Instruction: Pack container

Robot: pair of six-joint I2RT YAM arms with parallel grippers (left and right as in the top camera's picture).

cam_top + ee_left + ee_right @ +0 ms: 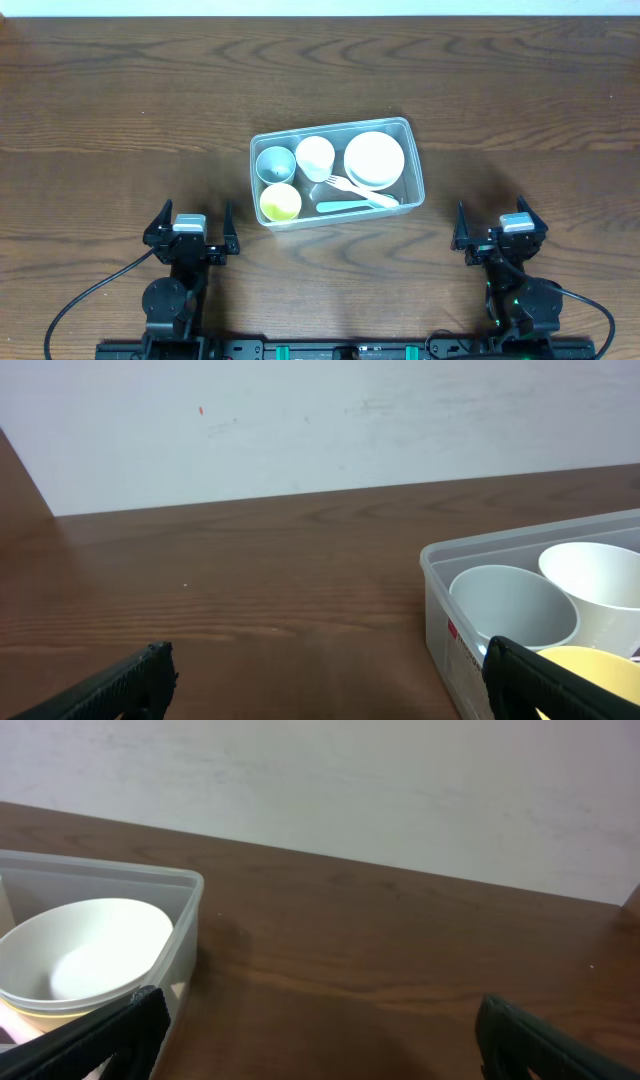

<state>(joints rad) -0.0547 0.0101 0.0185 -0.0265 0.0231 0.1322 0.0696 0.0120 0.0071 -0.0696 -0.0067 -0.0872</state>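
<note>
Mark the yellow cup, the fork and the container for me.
Yellow cup (280,203): overhead view, on its inside.
Fork (362,191): overhead view, on mid-handle.
Container (330,129): overhead view, on its far rim.

1. One container (330,129).
2. Three cups: a blue-grey cup (275,164), a white cup (314,157) and a yellow cup (280,203).
3. One stack of bowls (374,159), white on top; how many are stacked cannot be told.
4. One fork (352,187).
5. One teal utensil (345,207).
6. Two grippers: the left gripper (196,208) and the right gripper (496,212).
7. One table (100,100).
</note>
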